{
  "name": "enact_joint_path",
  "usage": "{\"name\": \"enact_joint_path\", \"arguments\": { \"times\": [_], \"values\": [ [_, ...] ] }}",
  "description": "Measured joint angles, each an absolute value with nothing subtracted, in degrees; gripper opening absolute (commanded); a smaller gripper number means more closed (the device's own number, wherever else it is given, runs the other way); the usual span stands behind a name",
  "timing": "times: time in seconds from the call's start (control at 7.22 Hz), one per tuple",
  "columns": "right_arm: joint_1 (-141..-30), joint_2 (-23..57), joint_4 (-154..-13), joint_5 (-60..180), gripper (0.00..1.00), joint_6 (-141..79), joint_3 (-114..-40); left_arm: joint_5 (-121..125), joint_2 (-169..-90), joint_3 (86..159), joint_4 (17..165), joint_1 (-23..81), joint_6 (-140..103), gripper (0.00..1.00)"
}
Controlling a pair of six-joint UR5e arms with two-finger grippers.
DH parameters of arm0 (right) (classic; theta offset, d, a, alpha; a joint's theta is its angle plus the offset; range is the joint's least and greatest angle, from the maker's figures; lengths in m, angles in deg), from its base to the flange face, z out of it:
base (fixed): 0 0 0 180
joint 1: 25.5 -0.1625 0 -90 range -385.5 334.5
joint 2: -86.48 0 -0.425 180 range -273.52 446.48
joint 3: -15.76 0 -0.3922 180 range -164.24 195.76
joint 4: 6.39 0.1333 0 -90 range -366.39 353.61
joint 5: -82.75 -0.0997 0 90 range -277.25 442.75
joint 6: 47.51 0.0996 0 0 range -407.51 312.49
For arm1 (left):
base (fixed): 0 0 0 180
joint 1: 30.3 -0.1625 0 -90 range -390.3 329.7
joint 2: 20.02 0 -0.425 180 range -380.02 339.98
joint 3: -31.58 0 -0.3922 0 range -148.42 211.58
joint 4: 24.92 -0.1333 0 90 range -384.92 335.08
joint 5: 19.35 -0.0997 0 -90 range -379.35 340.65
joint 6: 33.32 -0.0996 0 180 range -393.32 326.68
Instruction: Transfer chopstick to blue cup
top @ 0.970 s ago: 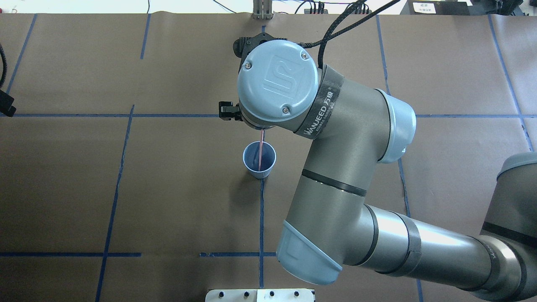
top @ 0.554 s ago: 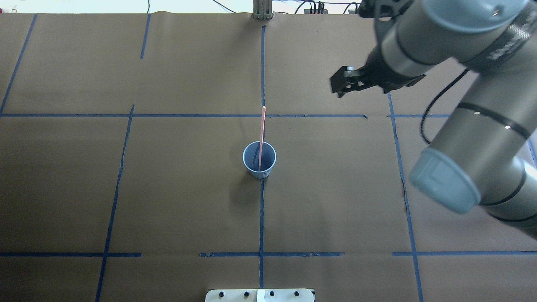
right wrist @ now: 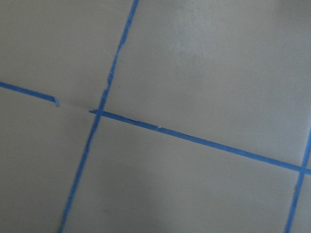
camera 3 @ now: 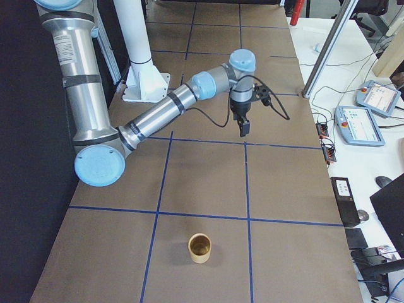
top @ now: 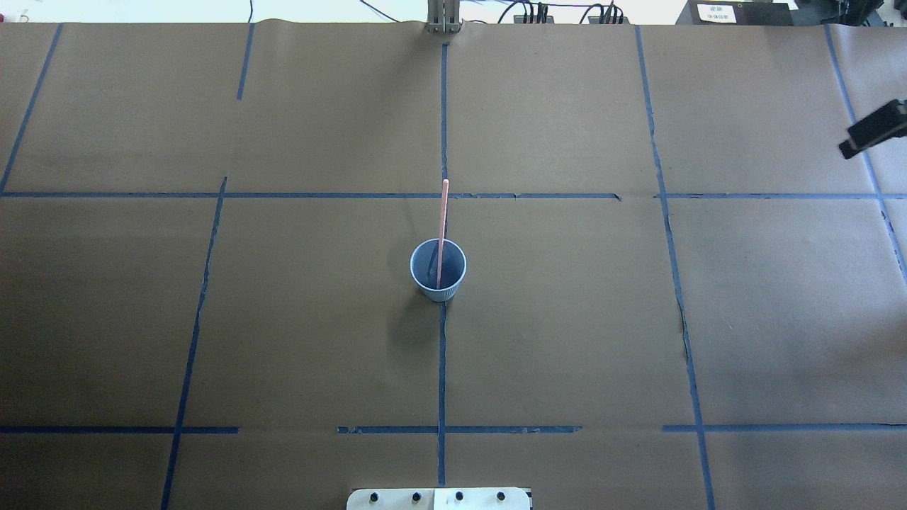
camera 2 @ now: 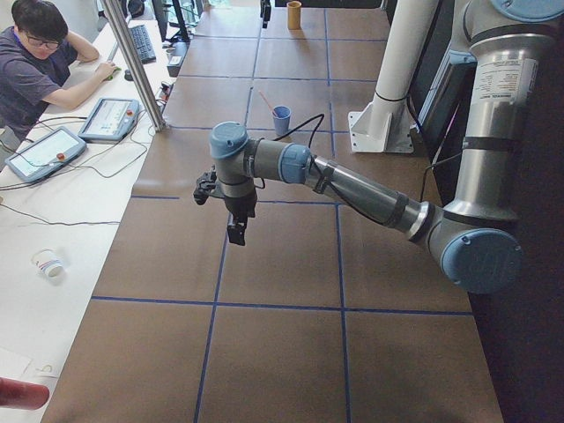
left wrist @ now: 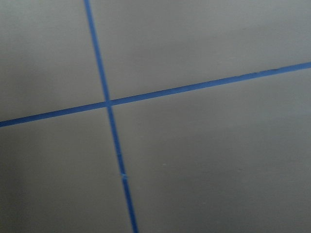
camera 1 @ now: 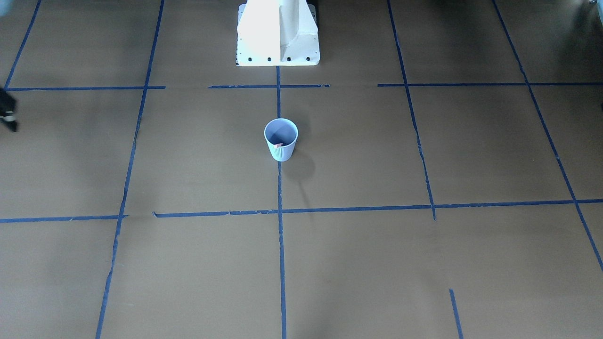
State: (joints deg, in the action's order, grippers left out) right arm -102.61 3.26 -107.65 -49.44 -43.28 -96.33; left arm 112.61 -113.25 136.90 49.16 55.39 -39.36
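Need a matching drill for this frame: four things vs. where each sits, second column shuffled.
Things
1. chopstick
2. blue cup
3. tan cup
4. right tool

Places
A. upright on a blue tape line, middle of the table
B. at the overhead view's right edge, far from the blue cup
C. leaning in a cup, upper end out past the rim
D. alone near the table's end on the robot's right

Pairs: 1-C, 2-A, 3-D, 4-B

Brown paper (top: 567, 319) crossed by blue tape lines (top: 441, 368) spreads flat, a white desk (camera 2: 26, 317) running along one side
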Motion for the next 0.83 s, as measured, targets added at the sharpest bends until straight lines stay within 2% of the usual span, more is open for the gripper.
{"name": "enact_joint_path", "arguments": {
  "times": [0.28, 0.55, 0.83],
  "values": [
    [-110.08, -1.45, -102.53, -54.19, 1.00, -55.53, -84.87, 112.62, -111.51, 136.40, 49.29, 56.24, -40.14, 1.00],
    [-112.49, -3.44, -101.18, -54.65, 1.00, -57.22, -79.94, 112.60, -108.86, 135.90, 49.34, 56.96, -40.40, 1.00],
    [-115.23, -4.80, -101.02, -55.09, 1.00, -56.78, -77.88, 113.86, -108.05, 131.41, 49.44, 59.50, -45.13, 1.00]
  ]
}}
